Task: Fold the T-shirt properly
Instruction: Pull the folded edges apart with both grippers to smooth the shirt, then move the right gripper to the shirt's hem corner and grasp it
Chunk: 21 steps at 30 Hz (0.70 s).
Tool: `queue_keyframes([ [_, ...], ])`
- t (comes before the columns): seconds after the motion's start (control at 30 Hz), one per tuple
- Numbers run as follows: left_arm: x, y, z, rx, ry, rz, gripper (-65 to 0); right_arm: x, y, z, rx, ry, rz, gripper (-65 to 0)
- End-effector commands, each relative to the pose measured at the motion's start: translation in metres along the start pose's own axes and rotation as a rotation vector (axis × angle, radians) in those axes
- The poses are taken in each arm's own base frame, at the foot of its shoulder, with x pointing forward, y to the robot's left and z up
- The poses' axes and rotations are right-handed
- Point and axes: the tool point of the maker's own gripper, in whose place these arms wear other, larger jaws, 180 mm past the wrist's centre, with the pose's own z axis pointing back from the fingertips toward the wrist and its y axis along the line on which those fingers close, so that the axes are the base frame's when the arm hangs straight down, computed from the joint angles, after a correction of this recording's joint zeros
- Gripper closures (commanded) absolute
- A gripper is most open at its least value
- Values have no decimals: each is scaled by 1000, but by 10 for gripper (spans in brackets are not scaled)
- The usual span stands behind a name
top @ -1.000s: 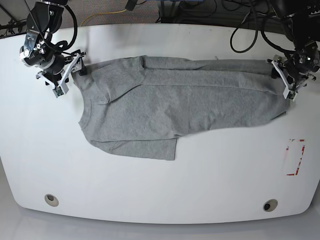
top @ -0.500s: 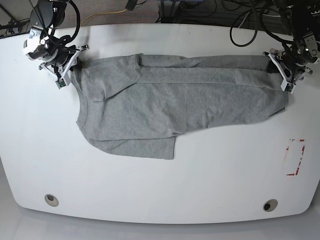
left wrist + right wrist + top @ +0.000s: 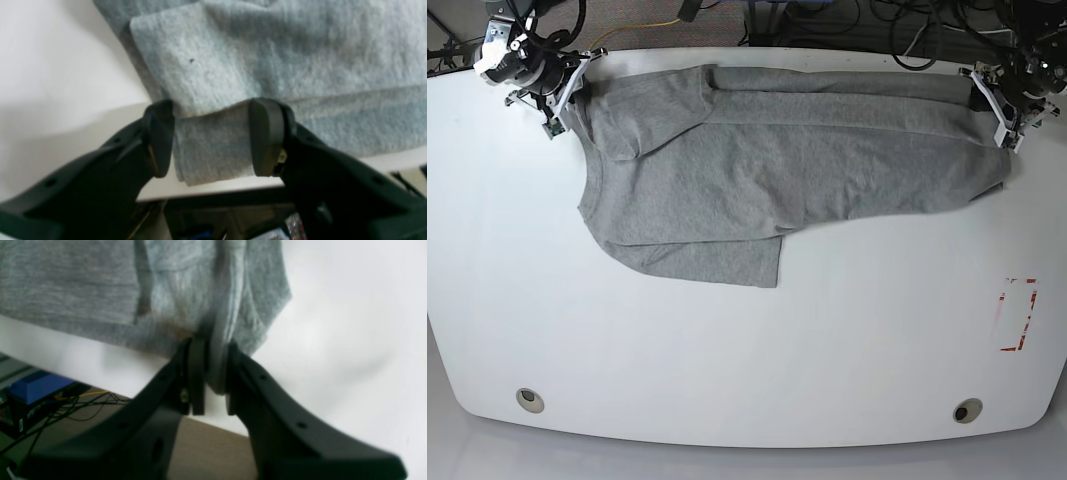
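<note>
The heather-grey cotton T-shirt (image 3: 767, 170) is pinched by the right gripper (image 3: 210, 373), while the left gripper (image 3: 210, 140) straddles its hem, jaws apart.

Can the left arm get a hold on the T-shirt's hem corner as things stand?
Probably yes. The left gripper already straddles the folded corner of the T-shirt at the table edge, jaws apart with cloth between them, and nothing blocks them from closing.

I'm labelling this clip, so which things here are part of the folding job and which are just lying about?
Part of the job:
- T-shirt
- right gripper, pinching the shirt's edge
- left gripper, astride the folded edge

Just lying about:
- red-marked patch on the table
- cables behind the table
</note>
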Motion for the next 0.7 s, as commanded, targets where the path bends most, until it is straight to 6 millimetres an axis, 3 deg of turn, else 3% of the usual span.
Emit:
queue_keyframes([
  [0.0, -16, 6, 3, 27, 81, -25, -332, 5, -6, 6, -20, -11, 21, -95],
  [0.17, -3, 5, 6, 15, 22, 3, -333, 8, -5, 7, -19, -21, 23, -266],
  [0.3, 34, 6, 21, -12, -131, 50, -336, 24, -4, 14, -35, -65, 50, -417],
  [0.57, 73, 38, 45, 55, -201, 110, -338, 46, -7, 23, -64, -122, 80, -430],
  [0.67, 86, 53, 50, 101, -221, 124, -338, 57, -19, 27, -95, -154, 68, -430],
])
